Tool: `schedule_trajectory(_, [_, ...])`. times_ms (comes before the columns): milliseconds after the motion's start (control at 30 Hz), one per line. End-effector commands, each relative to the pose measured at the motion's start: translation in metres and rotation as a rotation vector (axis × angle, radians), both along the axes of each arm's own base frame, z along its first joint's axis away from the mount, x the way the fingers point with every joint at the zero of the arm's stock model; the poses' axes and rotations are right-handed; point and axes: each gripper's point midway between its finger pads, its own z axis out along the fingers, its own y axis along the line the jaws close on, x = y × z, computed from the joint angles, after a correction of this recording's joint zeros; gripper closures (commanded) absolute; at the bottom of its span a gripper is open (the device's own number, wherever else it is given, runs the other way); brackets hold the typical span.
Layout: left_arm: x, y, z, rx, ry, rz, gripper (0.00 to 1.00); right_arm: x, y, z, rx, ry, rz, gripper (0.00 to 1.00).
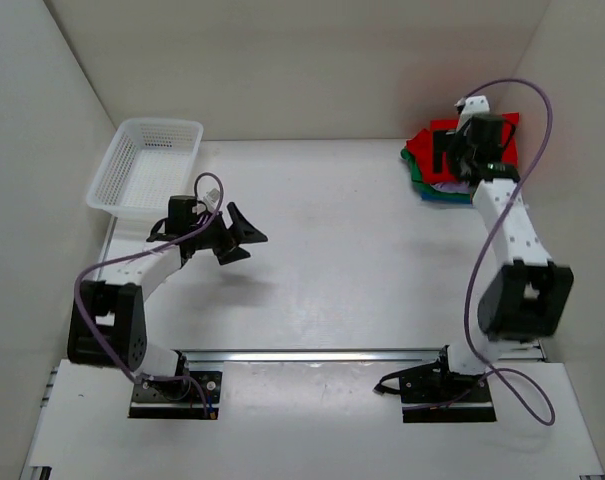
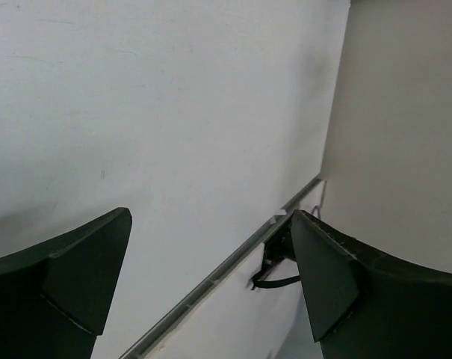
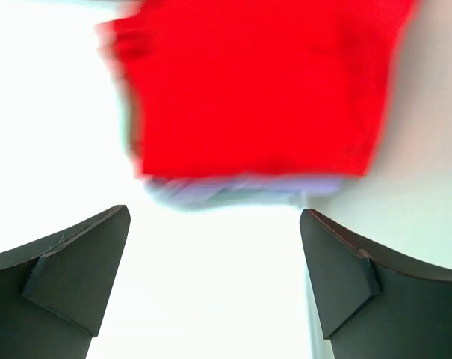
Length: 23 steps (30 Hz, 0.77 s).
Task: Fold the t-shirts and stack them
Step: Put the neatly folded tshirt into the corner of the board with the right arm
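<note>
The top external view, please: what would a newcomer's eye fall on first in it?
The bright red t-shirt tops a folded pile in the far right corner of the white table, with the right gripper above it, jaws open. Next comes the white mesh basket at the far left, and near it the left gripper, jaws wide open over bare table.
</note>
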Motion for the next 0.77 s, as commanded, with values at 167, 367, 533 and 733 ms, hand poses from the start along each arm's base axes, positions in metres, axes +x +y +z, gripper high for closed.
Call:
schedule_trajectory(167, [-0.045,0.033,0.028,0.348,-0.206,-0.074,0.01,-0.116,0.106,-0.006,0.126,-0.030,0.159,0.05])
schedule_trajectory(367, [-0.085,0.069,0.020,0.613,-0.262,-0.059,0.01,-0.173,0.125,-0.053,0.248,0.022,0.200,0.08])
schedule_trajectory(533, [-0.102,0.083,0.015,0.605,-0.296,-0.039,0.01,-0.193,0.127,-0.066,0.225,0.042,0.220,0.09])
schedule_trajectory(733, [-0.111,0.068,0.010,0.541,-0.293,-0.085,0.01,-0.211,0.118,-0.071,0.246,0.041,0.202,0.10])
